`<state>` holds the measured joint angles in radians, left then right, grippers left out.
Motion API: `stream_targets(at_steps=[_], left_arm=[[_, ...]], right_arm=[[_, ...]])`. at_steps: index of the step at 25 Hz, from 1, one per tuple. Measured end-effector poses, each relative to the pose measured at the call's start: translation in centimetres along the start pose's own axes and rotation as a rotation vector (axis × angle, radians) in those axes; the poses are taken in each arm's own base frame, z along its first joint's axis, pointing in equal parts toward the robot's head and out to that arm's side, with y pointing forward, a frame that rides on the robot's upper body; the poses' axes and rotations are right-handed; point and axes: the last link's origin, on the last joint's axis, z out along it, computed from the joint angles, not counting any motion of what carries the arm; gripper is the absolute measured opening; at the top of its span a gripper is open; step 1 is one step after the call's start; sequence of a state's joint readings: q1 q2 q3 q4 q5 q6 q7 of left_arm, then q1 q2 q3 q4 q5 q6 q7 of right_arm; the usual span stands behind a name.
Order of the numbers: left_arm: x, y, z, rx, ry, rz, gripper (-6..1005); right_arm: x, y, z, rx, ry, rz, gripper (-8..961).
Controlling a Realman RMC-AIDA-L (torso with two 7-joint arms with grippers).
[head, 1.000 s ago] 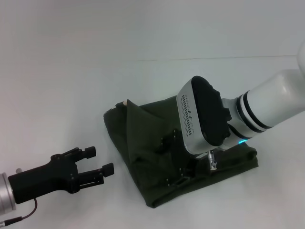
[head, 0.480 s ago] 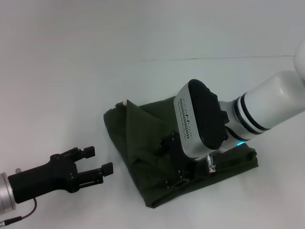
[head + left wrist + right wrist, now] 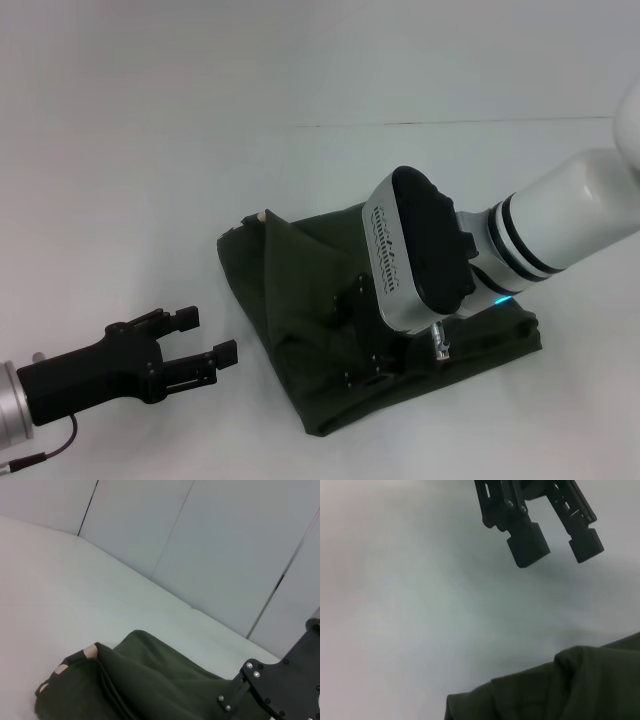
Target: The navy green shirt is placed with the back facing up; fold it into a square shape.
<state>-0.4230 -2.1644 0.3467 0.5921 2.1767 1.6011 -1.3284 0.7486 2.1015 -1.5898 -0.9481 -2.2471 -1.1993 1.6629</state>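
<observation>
Your right end effector point(image 3: 375, 350) has crept slightly leftward over the navy green shirt point(image 3: 290, 290), bundled at centre frame on the table point(image 3: 150, 150); its grip is hidden. Your left end effector point(image 3: 210, 340) waits lower left, open and empty; next, flatten the final fold square.

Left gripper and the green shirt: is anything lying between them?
Nothing. The head view shows bare white table between the left gripper and the shirt.

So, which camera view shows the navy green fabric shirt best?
The head view: the navy green fabric shirt lies there nearly whole, folded, partly behind the right gripper. The left wrist view shows one bunched end, the right wrist view only an edge.
</observation>
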Motion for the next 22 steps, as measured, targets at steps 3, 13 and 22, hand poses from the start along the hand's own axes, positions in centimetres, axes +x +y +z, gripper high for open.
stream_targets(at_steps=[3,13,22], left_arm=[[0.01,0.00,0.01,0.000,0.000,0.000,907],[-0.02,0.01,-0.01,0.000,0.000,0.000,906],[-0.03,0.00,-0.04,0.001,0.000,-0.001,906]], right_arm=[[-0.01,0.02,0.02,-0.001,0.000,-0.001,684],[-0.02,0.08,0.07,-0.003,0.002,0.008,478],[-0.24,0.34,0.39,-0.011,0.013,-0.013,425]])
